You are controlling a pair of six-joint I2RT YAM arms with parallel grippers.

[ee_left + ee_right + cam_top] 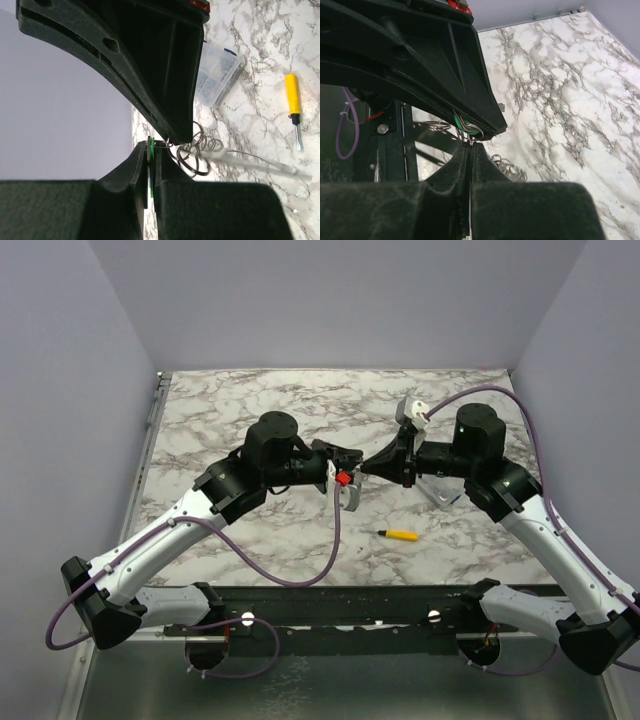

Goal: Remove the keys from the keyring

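Keyring: tangle of thin silvery wire loops, hanging between both claws above the tabletop | left claw clamped on green key | right claw clamped on one loop

The two arms bridge the middle of the table. The left gripper, pinching the green key, meets the right gripper, which is clamped on the keyring. They are tip to tip, so we find no gap between them. A clear box sits under the right arm, and a screwdriver lies nearer. A purple cable droops across the near centre. We see bare marble all along the far side.
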